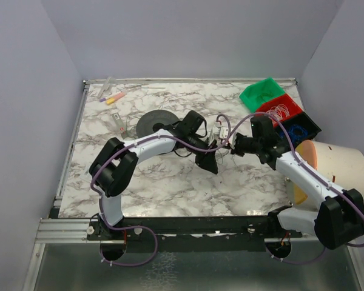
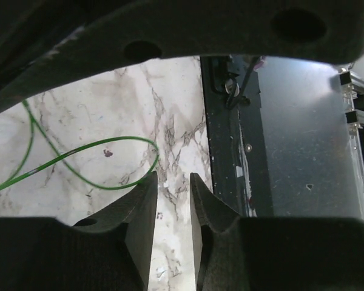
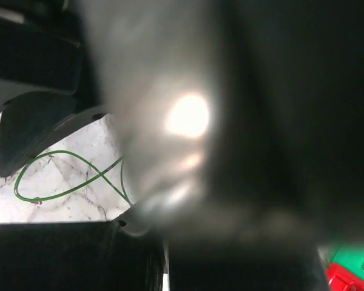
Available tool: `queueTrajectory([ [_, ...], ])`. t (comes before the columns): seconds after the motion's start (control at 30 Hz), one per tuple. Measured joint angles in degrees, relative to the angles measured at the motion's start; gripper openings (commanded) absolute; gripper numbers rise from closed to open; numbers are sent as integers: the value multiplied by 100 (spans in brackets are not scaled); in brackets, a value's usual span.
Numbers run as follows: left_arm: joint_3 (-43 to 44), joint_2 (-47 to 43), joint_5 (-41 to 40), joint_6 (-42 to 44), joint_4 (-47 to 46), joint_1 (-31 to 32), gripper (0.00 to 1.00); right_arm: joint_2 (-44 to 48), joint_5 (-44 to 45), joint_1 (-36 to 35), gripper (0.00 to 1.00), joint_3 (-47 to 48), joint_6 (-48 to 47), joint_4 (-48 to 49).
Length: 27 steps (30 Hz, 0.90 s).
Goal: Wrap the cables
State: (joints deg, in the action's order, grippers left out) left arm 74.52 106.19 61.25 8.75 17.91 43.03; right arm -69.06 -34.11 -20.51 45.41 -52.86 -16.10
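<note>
In the right wrist view a large blurred mass [image 3: 188, 121], grey with one bright spot, fills most of the picture, and I cannot tell what it is. It covers the right end of the green wire [image 3: 60, 153] loop. The fingers of my right gripper [image 1: 232, 147] are lost in the dark there. In the left wrist view the wire runs out at the left edge. In the top view the wire is too thin to see, the black spool [image 1: 147, 121] is half behind my left arm [image 1: 145, 145], and what is in the red bin [image 1: 291, 104] is too small to name.
</note>
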Motion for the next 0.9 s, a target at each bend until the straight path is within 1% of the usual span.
queueTrajectory([
  [0.1, 0, 7, 33, -181, -55, 72, 34, 0, -46, 0, 1, -48, 177, 177],
  [0.27, -42, -199, -116, -374, -155, -90, 50, 48, -205, 0, 1, -162, 181, 455],
  [0.37, -55, -568, -153, -278, -199, -581, 57, 146, -372, 4, 0, -286, -15, 389],
  [0.43, -9, -872, -175, -181, -264, -1036, 60, 168, -551, 28, 1, -289, -195, 170],
  [0.5, 109, -1064, -205, -136, -382, -1445, 64, 192, -813, 39, 1, -179, -424, -195],
  [0.53, 170, -1097, -234, -114, -461, -1582, 65, 195, -962, 39, 1, -74, -531, -404],
  [0.6, 267, -1071, -356, -70, -614, -1718, 67, 195, -1233, 39, 0, 162, -743, -789],
  [0.7, 337, -846, -621, 31, -710, -1550, 68, 195, -1567, 39, 0, 474, -1049, -1250],
  [0.9, 485, 37, -1012, 188, -673, -807, 69, 197, -1904, 52, 0, 695, -1349, -1803],
])
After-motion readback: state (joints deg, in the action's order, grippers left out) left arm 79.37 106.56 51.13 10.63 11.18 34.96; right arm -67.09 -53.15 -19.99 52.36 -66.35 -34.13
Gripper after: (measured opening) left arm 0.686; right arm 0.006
